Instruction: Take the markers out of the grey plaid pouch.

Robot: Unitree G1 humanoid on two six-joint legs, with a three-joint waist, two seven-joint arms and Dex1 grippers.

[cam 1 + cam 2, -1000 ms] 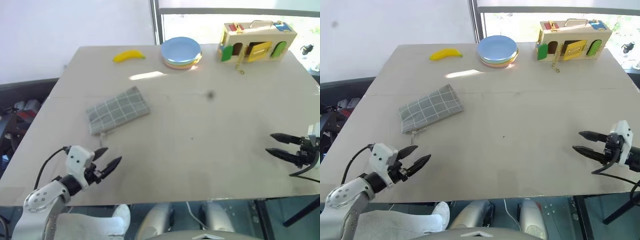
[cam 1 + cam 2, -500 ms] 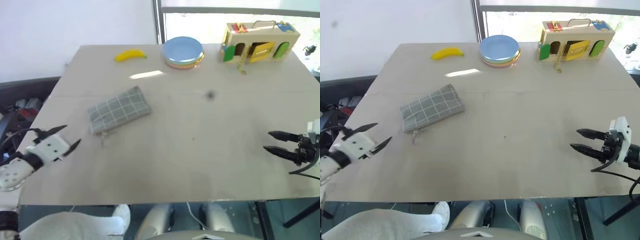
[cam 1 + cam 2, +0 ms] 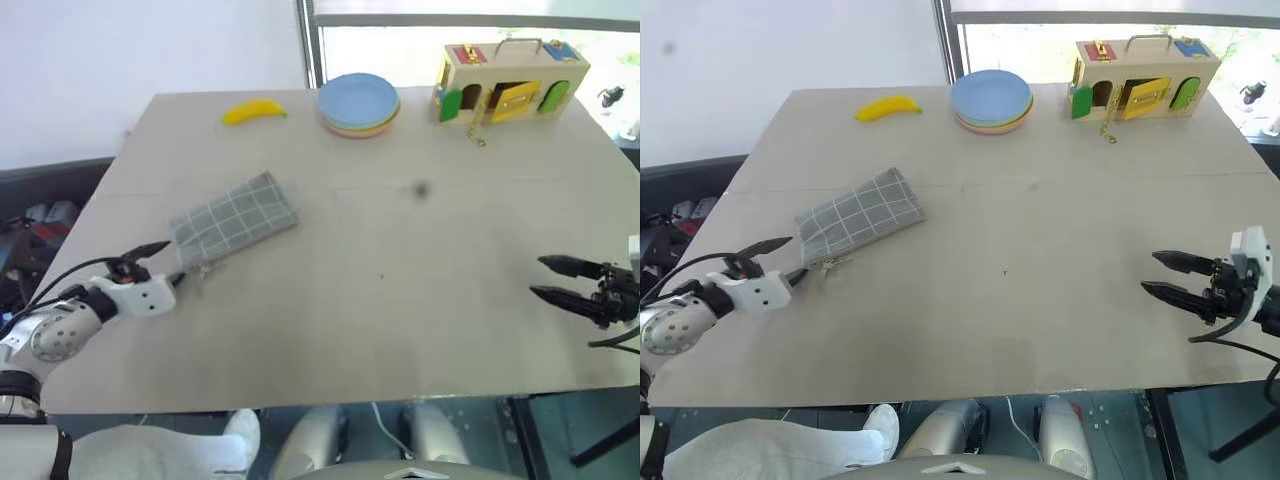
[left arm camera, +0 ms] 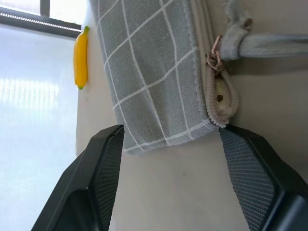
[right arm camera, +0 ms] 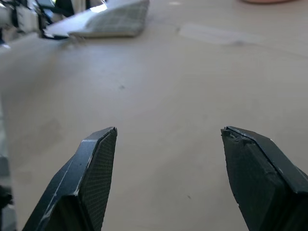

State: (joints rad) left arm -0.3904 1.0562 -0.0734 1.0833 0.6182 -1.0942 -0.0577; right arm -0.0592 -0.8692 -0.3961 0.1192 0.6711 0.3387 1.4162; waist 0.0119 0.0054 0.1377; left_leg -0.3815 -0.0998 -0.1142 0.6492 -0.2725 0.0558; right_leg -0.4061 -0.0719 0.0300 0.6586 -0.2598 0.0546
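Pouch still zipped, 0 markers out – task barely started.

Grey plaid pouch (image 3: 235, 221) lies flat on the table (image 3: 400, 250), closed, its near end just ahead of the left gripper (image 3: 160, 262), framed between the spread jaws in the left wrist view, no contact visible. Zipper pull cord (image 4: 269, 44) sits beside the right-hand jaw, untouched. Markers not visible, presumably inside. Right gripper (image 3: 556, 279) is well apart from the pouch, jaws spread, empty. Left to do, as I read it: pin pouch, unzip, extract markers.
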